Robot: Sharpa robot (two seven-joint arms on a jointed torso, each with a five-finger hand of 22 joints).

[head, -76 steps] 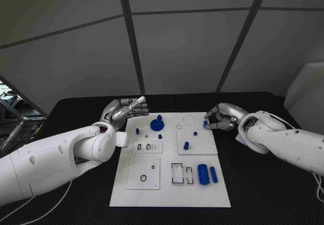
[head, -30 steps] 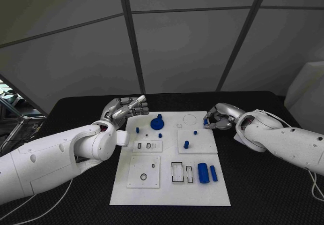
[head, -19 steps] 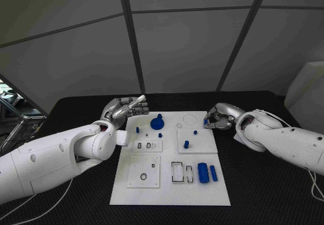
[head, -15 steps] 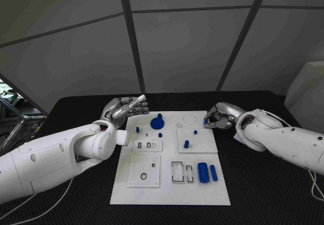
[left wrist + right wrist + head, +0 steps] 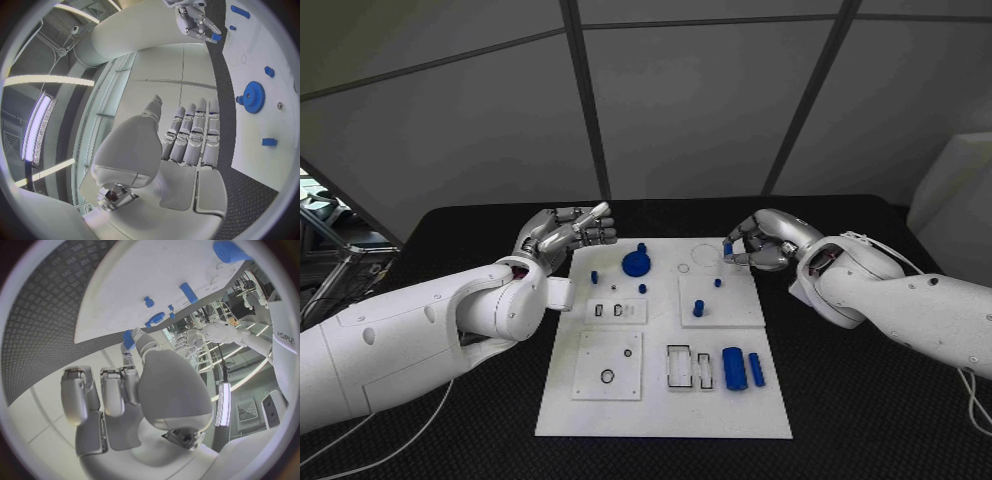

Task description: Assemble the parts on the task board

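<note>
Right hand (image 5: 759, 240) pinches a small blue part (image 5: 728, 249) over the task board (image 5: 661, 420) far edge. Left hand (image 5: 568, 234) empty, fingers extended together. No readable writing on the board.

The task board (image 5: 661, 400) looks like smooth matt white plastic, the blue parts (image 5: 734, 369) likewise plastic. The table (image 5: 877, 420) has a rough, textured black surface. The right hand (image 5: 762, 240) shows glossy silver metal.

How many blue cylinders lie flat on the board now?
2: a thick cylinder and a thin cylinder, side by side at the task board's near right. The right hand pinches another blue piece, shape unclear.
</note>
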